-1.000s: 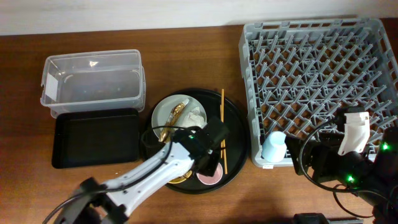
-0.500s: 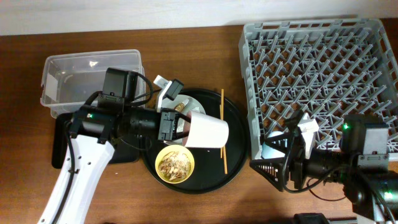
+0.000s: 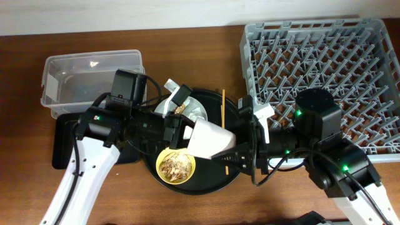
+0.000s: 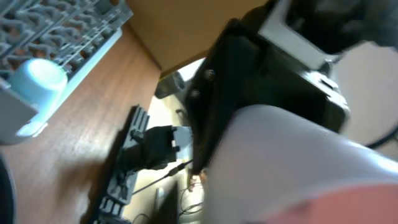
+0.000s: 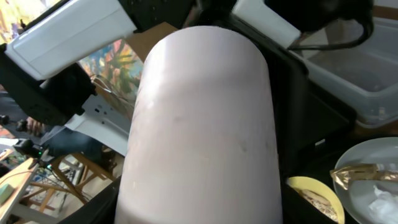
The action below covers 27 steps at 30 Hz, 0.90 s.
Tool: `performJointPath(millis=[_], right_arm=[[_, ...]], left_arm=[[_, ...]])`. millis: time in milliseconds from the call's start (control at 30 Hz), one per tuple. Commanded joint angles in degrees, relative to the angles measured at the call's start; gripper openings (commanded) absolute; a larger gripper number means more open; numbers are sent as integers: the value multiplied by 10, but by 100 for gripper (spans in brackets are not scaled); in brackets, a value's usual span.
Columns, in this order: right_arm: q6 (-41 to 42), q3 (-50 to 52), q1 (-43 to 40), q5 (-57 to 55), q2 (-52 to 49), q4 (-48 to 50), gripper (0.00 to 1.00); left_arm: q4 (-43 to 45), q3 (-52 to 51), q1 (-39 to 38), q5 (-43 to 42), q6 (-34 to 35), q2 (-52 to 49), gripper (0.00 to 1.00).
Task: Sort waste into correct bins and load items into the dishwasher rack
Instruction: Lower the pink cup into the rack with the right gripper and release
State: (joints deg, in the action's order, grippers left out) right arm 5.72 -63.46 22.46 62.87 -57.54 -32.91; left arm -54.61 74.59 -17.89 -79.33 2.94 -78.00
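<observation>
My left gripper (image 3: 186, 134) is shut on the small pink cup (image 3: 209, 139) and holds it on its side above the round black serving tray. My right gripper (image 3: 236, 151) is closed on the cup's far end. The cup fills the right wrist view (image 5: 205, 118). The yellow bowl (image 3: 175, 166) with food scraps sits below the cup. The grey plate (image 3: 164, 107) holds the gold wrapper (image 3: 182, 108) and white napkin (image 3: 197, 114). The chopsticks (image 3: 224, 107) lie on the serving tray. The blue cup (image 4: 37, 79) stands in the rack's near corner.
The grey dishwasher rack (image 3: 325, 56) fills the right side. The clear tub (image 3: 87, 84) stands at the back left, and the shallow black tray (image 3: 61, 147) in front of it is partly hidden by my left arm. The round serving tray (image 3: 236, 115) is in the middle.
My right arm has swung left from the rack's front edge to the pink cup. My left gripper has moved the cup higher.
</observation>
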Motion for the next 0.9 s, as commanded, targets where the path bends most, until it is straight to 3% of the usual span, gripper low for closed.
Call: performJointPath(millis=[0,67,133,167,267,333,400,600,633,667,800,867], right_arm=[[-7,-6,-68,9,42,-35,51],[-7,-6,-221,-42,96,-159,51],[-7,-6,-336,-283,110,-294,51],[17,-6,-384,-473,91,-348,51],[60,-21,-389,-589,-26,-375,52],[65,-64,-390,-599,-115,-384,53],[72,-172,-390,-605,-250,-422,57],[47,-213,-381,-518,-396,-402,57],[46,-213,-371,-521,-403,-403,75],[49,-216,-370,-537,-402,-405,99],[39,-276,-371,-497,-314,-468,99],[33,-279,-370,-458,-170,-472,99]], left_arm=[[-23,6,-1,201,13,4,99],[-63,6,-1,383,35,4,99],[-72,6,-1,402,35,4,99],[-72,6,-1,402,35,4,99],[-73,6,-1,402,34,4,99],[-77,6,-1,402,34,4,99],[-78,6,-1,404,34,4,99],[-78,5,-1,417,34,3,99],[-79,5,-1,417,34,3,99],[-81,5,-1,417,34,3,99],[-96,5,-6,427,34,3,99],[-116,3,-56,563,53,3,94]])
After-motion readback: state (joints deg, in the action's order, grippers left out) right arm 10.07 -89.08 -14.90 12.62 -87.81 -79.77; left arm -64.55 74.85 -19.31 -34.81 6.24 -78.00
